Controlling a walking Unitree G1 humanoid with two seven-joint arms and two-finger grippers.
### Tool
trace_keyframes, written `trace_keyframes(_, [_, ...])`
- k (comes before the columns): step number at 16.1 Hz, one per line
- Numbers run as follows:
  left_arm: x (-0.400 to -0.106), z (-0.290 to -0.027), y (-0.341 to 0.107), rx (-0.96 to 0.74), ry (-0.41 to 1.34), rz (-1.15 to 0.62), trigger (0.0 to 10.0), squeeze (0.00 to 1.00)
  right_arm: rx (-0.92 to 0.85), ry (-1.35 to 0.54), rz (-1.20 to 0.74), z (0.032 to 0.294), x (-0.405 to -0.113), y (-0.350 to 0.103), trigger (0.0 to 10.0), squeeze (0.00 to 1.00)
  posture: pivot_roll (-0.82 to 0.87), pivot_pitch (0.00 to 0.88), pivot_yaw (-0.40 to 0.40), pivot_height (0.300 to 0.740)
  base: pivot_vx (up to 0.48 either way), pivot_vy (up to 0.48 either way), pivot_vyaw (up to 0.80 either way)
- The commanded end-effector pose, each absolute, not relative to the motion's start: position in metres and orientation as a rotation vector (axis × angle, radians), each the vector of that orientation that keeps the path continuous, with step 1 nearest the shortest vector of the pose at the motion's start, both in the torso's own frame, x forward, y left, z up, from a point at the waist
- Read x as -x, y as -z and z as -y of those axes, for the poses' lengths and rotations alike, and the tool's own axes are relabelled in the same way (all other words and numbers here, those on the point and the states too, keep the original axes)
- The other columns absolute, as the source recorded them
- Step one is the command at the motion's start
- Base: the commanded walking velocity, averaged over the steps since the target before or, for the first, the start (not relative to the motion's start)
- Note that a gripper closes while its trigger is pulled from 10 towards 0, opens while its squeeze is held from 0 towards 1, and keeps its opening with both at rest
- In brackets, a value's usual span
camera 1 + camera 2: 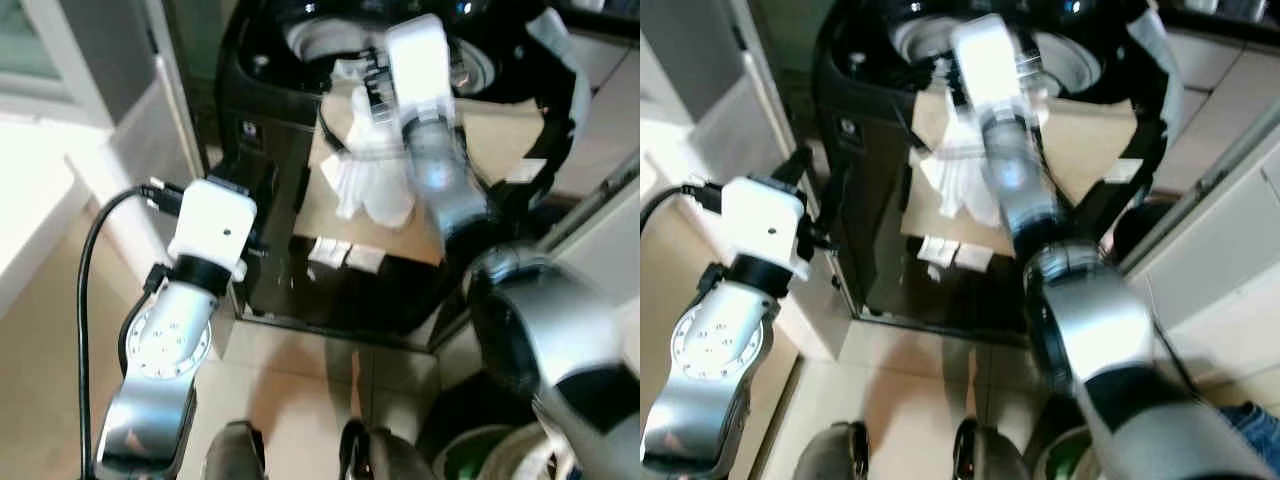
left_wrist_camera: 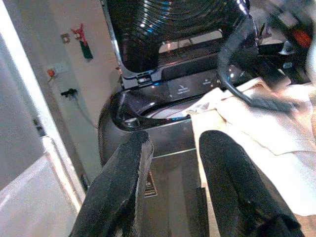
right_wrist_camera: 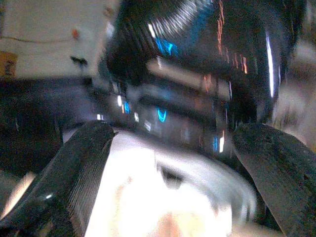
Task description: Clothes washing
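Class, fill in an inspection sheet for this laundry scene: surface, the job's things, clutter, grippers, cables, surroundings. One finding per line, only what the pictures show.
Surface: pale tiled floor in front of the machine.
Job's things: black top-loading washing machine, lid raised; beige cloth draped over its front rim; crumpled white cloth lying on top of it.
Clutter: two small white tags on the machine's front.
Grippers: right gripper over the machine's opening, jaws wide apart; left gripper low by the machine's front, jaws apart, holding nothing.
Cables: black cable looping from the left wrist.
Surroundings: white wall with small fittings; pale cabinet to the right.
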State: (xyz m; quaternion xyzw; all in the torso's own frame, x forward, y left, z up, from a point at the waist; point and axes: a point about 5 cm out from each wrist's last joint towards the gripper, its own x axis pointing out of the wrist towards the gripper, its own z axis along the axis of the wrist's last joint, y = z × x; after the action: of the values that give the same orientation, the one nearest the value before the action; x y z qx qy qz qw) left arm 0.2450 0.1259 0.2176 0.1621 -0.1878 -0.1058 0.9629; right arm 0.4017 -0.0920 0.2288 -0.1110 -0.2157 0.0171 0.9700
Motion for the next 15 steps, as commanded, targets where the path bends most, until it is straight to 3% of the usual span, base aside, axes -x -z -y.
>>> trace_keyframes(1, [-0.246, -0.122, -0.217, -0.34, 0.254, 0.386, 10.0, 0.0, 0.178, -0.048, 0.413, 0.088, -0.393, -0.205, 10.0, 0.0, 0.11, 0.113, -0.027, 0.74, 0.0, 0.0, 0.0])
trace_keyframes(5, [-0.247, -0.124, -0.219, -0.351, 0.282, 0.387, 10.0, 0.0, 0.074, -0.05, 0.238, 0.085, -0.383, -0.162, 10.0, 0.0, 0.13, 0.112, 0.014, 0.74, 0.0, 0.0, 0.0])
trace_keyframes(12, [-0.24, -0.131, -0.221, -0.375, 0.278, 0.388, 10.0, 0.0, 0.281, -0.04, 0.131, 0.083, -0.393, -0.164, 10.0, 0.0, 0.2, 0.113, 0.008, 0.74, 0.0, 0.0, 0.0])
trace_keyframes(13, [-0.238, -0.133, -0.221, -0.38, 0.274, 0.387, 10.0, 0.0, 0.353, -0.02, 0.125, 0.083, -0.396, -0.168, 9.2, 0.0, 0.21, 0.118, 0.002, 0.74, 0.0, 0.0, 0.0])
trace_keyframes(14, [-0.236, -0.133, -0.22, -0.383, 0.272, 0.386, 10.0, 0.0, 0.403, -0.012, 0.117, 0.083, -0.398, -0.169, 3.3, 0.0, 0.22, 0.12, -0.006, 0.74, 0.0, 0.0, 0.0])
trace_keyframes(15, [-0.234, -0.134, -0.22, -0.386, 0.267, 0.386, 10.0, 0.0, 0.426, -0.014, 0.102, 0.084, -0.399, -0.17, 0.0, 0.0, 0.24, 0.121, -0.013, 0.74, 0.0, 0.0, 0.0])
